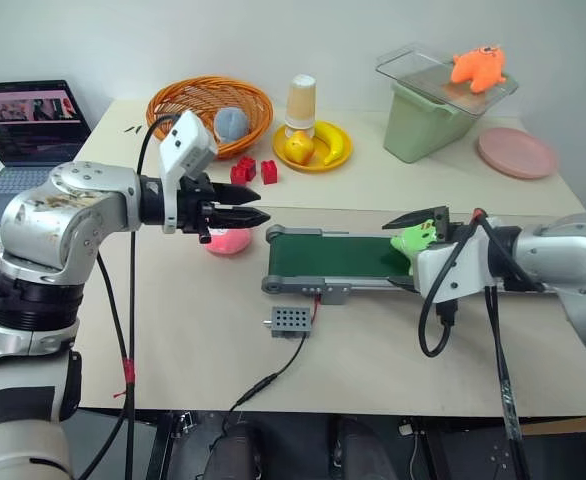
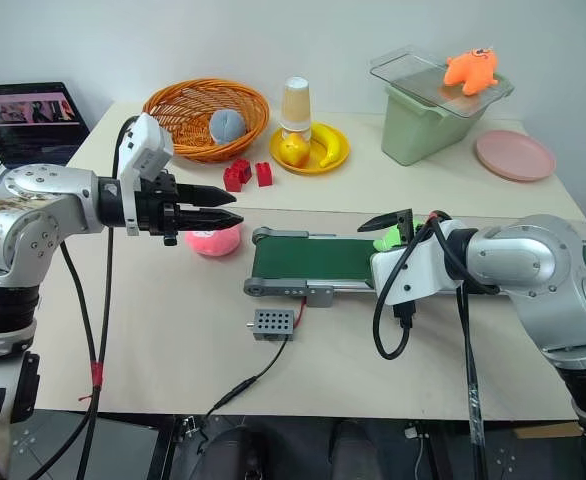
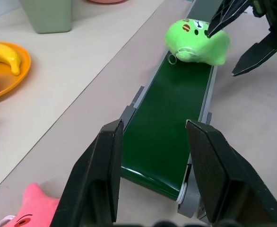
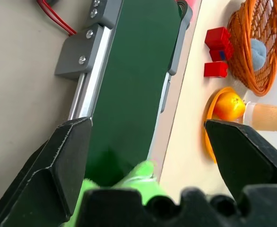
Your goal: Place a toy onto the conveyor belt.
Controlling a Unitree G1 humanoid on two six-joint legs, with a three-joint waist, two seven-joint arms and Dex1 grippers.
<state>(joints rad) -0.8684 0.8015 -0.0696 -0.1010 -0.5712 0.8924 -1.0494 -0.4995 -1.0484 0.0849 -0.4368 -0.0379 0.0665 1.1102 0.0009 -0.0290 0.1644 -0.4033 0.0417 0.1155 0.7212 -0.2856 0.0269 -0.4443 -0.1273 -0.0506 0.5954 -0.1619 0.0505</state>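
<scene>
Left wrist view: green toy point(image 3: 197, 40) on conveyor belt point(image 3: 171, 127), touching open right tool point(image 3: 240, 45).

The left hand point(image 1: 256, 215) points level toward the right arm, its fingers partly parted and holding nothing. The right hand point(image 3: 240, 45) points back toward it, angled downward, fingers spread wide.

Conveyor belt point(image 1: 338, 254) far end hidden behind right claw point(image 1: 425, 217), laptop point(image 1: 23, 130) cut off at edge
</scene>
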